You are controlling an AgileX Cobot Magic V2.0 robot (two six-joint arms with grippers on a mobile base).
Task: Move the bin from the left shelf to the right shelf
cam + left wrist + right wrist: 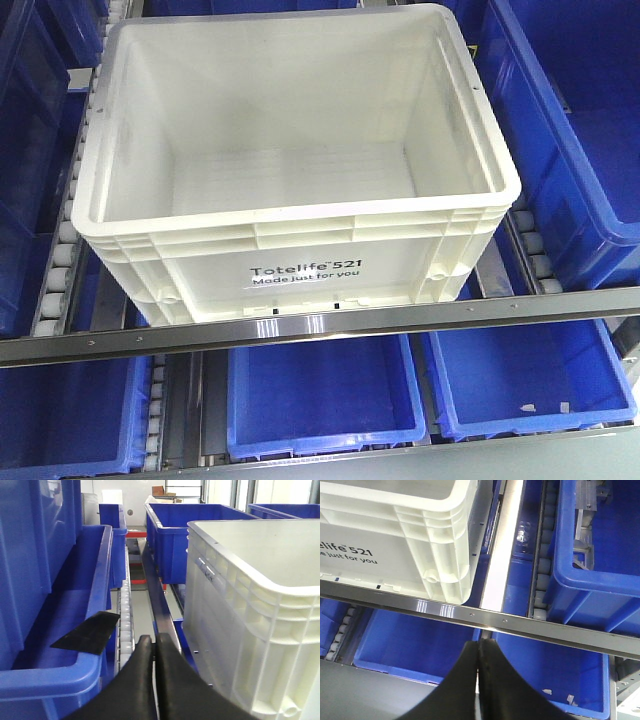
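One white bin [300, 170] front reads "Totelife 521 Made just for you".

1. The white bin [300, 190] carries black print on its front wall, read from the front view: "Totelife 521" with "Made just for you" beneath.
2. In the right wrist view the same print is cut off at the frame edge: "elife 521" and "e just for you".

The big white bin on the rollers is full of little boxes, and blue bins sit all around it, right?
Not quite. The white bin is empty: the exterior front-facing view looks straight down onto its bare floor. The rest holds: it sits on the rollers, with blue bins around it.
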